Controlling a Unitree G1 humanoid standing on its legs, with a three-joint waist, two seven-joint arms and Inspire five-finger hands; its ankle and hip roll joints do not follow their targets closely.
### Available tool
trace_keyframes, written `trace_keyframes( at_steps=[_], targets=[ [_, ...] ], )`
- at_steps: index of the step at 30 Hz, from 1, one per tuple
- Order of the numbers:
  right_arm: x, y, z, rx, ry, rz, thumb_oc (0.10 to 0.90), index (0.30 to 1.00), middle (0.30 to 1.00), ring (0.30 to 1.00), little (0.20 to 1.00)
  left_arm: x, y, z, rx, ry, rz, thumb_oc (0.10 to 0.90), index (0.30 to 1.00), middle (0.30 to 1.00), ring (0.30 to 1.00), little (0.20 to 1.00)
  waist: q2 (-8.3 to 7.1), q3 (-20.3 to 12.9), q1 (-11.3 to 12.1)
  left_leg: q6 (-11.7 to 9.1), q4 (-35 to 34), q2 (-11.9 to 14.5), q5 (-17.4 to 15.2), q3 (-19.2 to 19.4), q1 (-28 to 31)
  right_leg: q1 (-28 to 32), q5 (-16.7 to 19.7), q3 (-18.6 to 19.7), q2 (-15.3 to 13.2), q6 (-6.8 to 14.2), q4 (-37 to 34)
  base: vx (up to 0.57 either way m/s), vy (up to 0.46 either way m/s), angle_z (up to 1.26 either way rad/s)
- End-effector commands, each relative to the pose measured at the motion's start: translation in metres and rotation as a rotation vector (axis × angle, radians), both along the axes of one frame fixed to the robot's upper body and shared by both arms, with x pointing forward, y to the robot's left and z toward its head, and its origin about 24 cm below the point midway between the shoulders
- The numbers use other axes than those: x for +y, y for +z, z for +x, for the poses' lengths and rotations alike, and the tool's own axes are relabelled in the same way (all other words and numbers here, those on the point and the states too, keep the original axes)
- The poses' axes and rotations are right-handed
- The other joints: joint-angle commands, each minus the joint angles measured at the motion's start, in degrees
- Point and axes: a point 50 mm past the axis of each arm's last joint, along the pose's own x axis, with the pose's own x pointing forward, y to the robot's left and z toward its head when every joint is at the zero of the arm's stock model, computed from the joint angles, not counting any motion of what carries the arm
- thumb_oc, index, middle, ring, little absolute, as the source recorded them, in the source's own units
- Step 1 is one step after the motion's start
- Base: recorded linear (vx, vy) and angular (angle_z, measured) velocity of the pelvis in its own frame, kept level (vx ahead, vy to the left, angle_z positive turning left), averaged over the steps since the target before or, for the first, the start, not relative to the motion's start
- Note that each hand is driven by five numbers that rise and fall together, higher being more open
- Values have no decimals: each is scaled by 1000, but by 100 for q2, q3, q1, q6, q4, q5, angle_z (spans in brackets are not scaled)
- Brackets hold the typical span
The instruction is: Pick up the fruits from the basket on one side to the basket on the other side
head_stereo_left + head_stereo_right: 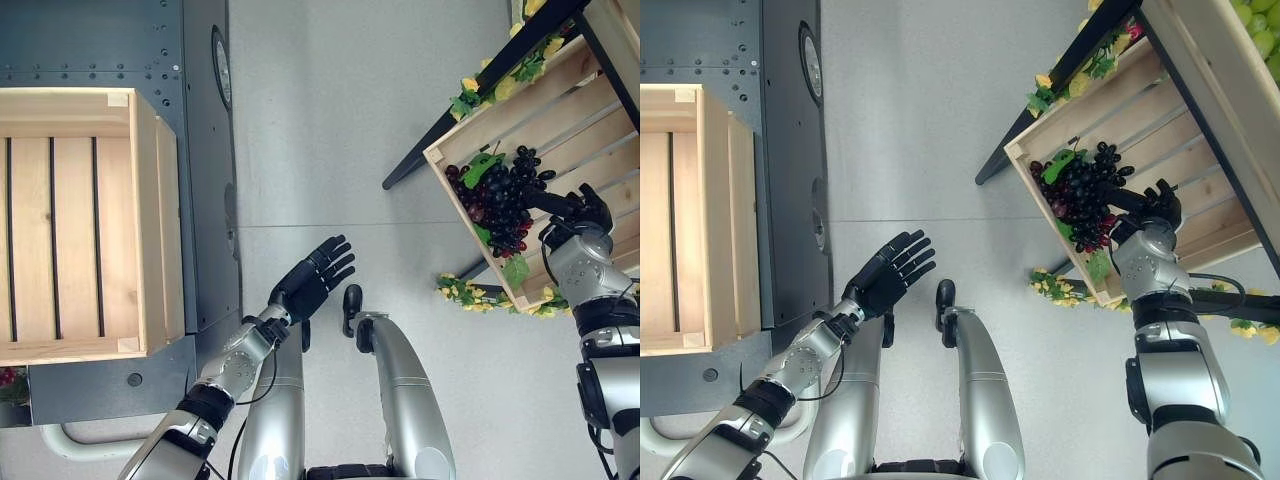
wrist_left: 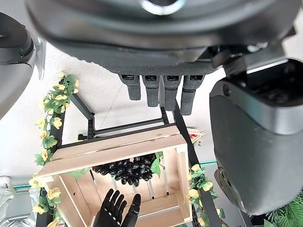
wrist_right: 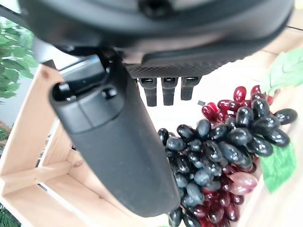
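The dark grape bunch [image 1: 500, 200] is seen in the right crate [image 1: 590, 130], touched by the right hand [image 1: 580, 208] with fingers extended, while the left hand [image 1: 312, 280] is held open mid-air.

L arm bent, forearm angled up toward centre; left hand [image 1: 312, 280] held free in the air, fingers straight, slightly spread. R arm stretched forward at far right; right hand [image 1: 585, 208] apparently uncurled too, thumb [image 3: 113, 142] extended.
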Motion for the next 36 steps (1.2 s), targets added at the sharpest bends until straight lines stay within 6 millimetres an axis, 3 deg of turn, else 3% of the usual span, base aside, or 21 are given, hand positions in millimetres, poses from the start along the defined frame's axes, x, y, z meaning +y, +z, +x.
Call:
trace_keyframes(
  at_steps=[1,8,11,13,14,17,20,22,26,27,29,30,36],
  targets=[
    [-54,47,-23,-69,-186,-123,800,900,900,900,900,-41,12,-9,-101,-120,-143,800,900,900,900,900,165,-255,58,158,50,-83,-584,426,380,591,-120,-228,143,-372,102,0,0,0],
    [-49,49,-19,-73,-113,-196,800,900,900,900,900,-41,13,-9,-109,-111,-152,800,900,900,900,900,204,-259,31,164,50,-88,-621,476,454,632,-168,-221,125,-378,132,9,27,0],
    [-36,51,-15,-124,-33,-255,800,900,900,900,900,-42,10,-10,-106,-104,-152,800,900,900,900,900,220,-279,-4,170,17,-100,-629,499,533,679,-195,-213,120,-381,147,17,46,-2],
    [-15,52,-11,-158,52,-430,800,900,900,900,900,-44,7,-12,-97,-96,-154,800,900,900,900,900,239,-314,-58,173,-24,-97,-629,536,621,756,-240,-204,108,-383,149,17,70,-2],
    [-14,51,-11,-162,56,-436,800,900,900,900,900,-44,7,-12,-96,-96,-154,800,900,900,900,900,237,-316,-60,174,-34,-101,-627,537,633,767,-241,-204,106,-382,143,16,67,0],
    [13,40,-13,-183,166,-566,800,900,900,900,900,-46,-3,-15,-64,-74,-156,800,900,900,900,900,263,-362,-153,165,-166,-104,-590,601,792,888,-295,-192,86,-375,137,14,84,0],
    [40,11,-20,-196,265,-622,800,900,900,900,900,-42,-22,-18,28,10,-130,800,900,900,900,900,284,-411,-275,149,-380,-98,-538,683,1047,1092,-366,-155,73,-357,72,16,91,8],
    [59,-18,-27,-170,313,-609,800,900,900,900,900,-38,-39,-22,94,63,-91,800,900,900,900,900,275,-457,-339,145,-528,-88,-490,718,1246,1277,-398,-137,55,-352,-24,36,61,4],
    [73,-73,-48,-94,372,-472,800,900,900,900,900,-33,-65,-34,213,125,-12,800,900,900,900,900,243,-570,-397,137,-817,-65,-390,738,1636,1683,-437,-103,50,-360,-279,51,39,-3],
    [81,-97,-59,-52,403,-413,800,900,900,900,900,-31,-77,-41,258,140,34,800,900,900,900,900,229,-642,-417,143,-974,-52,-342,748,1812,1866,-427,-83,42,-358,-422,51,28,0],
    [90,-116,-68,-12,436,-365,800,900,900,900,900,-29,-86,-47,290,155,82,800,900,900,900,900,230,-704,-438,150,-1167,-50,-297,768,2002,2046,-389,-47,35,-349,-604,64,42,-2],
    [100,-135,-77,36,481,-339,800,900,900,900,900,-23,-97,-54,340,200,142,800,900,900,900,900,236,-792,-457,152,-1433,-56,-243,794,2273,2291,-334,-14,10,-325,-851,64,38,-7],
    [120,-172,-104,140,573,-300,800,900,900,900,900,0,-121,-75,477,345,248,800,900,900,900,900,247,-1104,-506,126,-2106,-86,-17,833,2890,2892,-173,63,-61,-255,-1516,88,22,-5]
  ],
)
